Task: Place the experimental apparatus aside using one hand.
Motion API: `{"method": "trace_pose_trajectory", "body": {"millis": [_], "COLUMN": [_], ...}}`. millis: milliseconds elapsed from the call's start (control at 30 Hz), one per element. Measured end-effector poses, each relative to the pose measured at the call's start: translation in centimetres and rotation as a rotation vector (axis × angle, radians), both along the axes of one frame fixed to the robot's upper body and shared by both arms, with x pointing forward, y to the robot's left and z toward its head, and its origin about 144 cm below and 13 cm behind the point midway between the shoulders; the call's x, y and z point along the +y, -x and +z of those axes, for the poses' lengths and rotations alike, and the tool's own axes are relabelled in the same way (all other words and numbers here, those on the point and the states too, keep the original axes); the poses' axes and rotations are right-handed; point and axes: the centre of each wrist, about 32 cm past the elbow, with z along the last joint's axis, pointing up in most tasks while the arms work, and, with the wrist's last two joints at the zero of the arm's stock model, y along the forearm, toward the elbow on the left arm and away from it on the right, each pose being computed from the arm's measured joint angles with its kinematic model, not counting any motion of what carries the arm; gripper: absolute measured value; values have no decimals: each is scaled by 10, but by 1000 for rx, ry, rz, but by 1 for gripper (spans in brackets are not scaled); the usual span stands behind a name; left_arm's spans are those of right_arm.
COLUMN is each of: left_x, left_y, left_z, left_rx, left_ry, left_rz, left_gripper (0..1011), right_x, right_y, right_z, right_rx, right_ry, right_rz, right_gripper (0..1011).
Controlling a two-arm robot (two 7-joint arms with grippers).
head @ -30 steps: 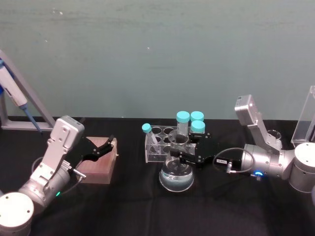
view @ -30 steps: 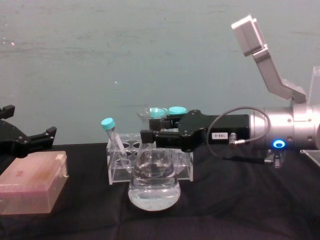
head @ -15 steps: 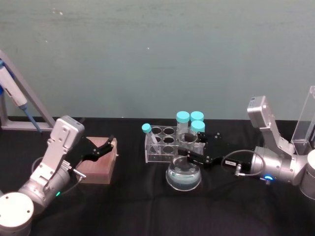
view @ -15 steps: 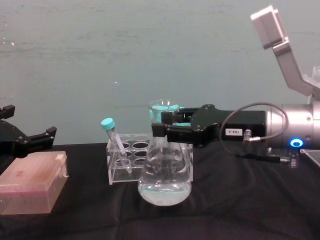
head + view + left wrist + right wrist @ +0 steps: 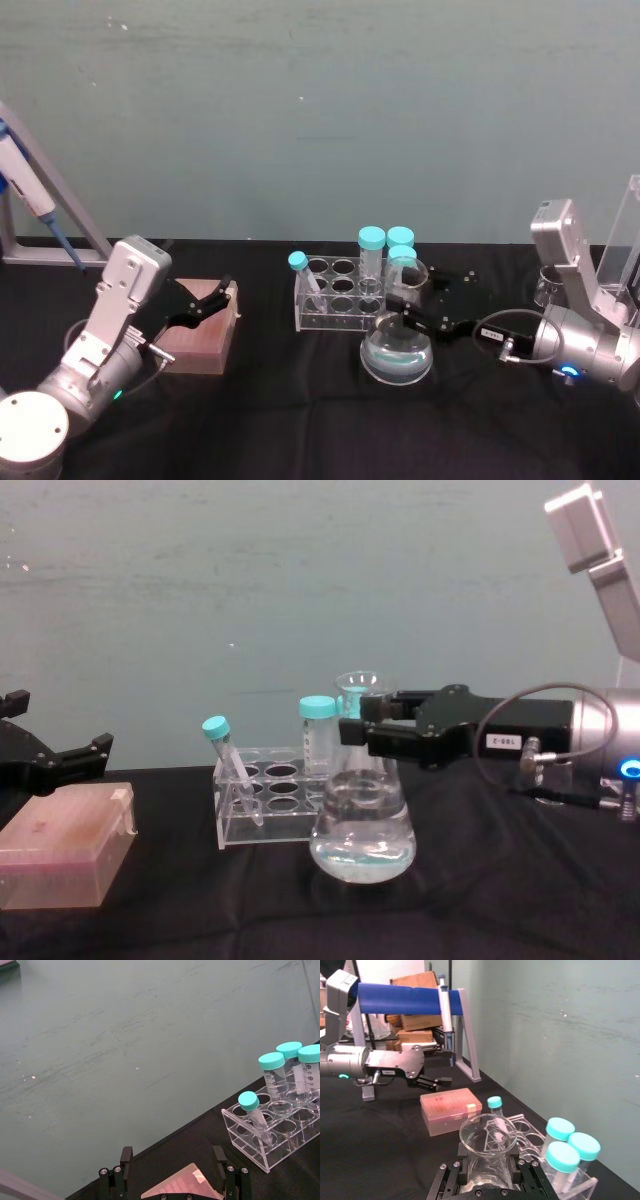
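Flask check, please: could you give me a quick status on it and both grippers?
Right gripper shut on flask neck, flask upright, liquid inside. Left gripper open, idle over pink box. Tube rack just left of flask.

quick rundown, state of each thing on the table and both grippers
flask: upright, part full of clear liquid, gripped at the neck
right gripper: shut on the flask
left gripper: open, over the pink box
pink box: lid closed, flat on the table
tube rack: upright, most holes empty
capped tubes: teal caps on, standing in the rack, the small one tilted
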Motion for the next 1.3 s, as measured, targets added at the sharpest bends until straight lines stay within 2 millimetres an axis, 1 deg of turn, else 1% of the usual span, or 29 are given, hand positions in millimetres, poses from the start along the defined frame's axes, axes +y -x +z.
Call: {"method": "trace_pose_trajectory", "body": {"millis": [300, 733, 1300], "left_x": [0, 0, 0], "left_y": [0, 0, 0], "left_z": [0, 0, 0], "left_rx": [0, 0, 0], "left_ry": [0, 0, 0], "left_rz": [0, 0, 0], "left_gripper": [1000, 1000, 1000], "right_x": [-8, -22, -43], "right_y": [9, 16, 25], "right_z": [2, 2, 1], "right_rx": [-4, 2, 31], "right_ry": [4, 9, -4], "right_rz": [-49, -126, -303], "right_gripper": [457, 457, 457]}}
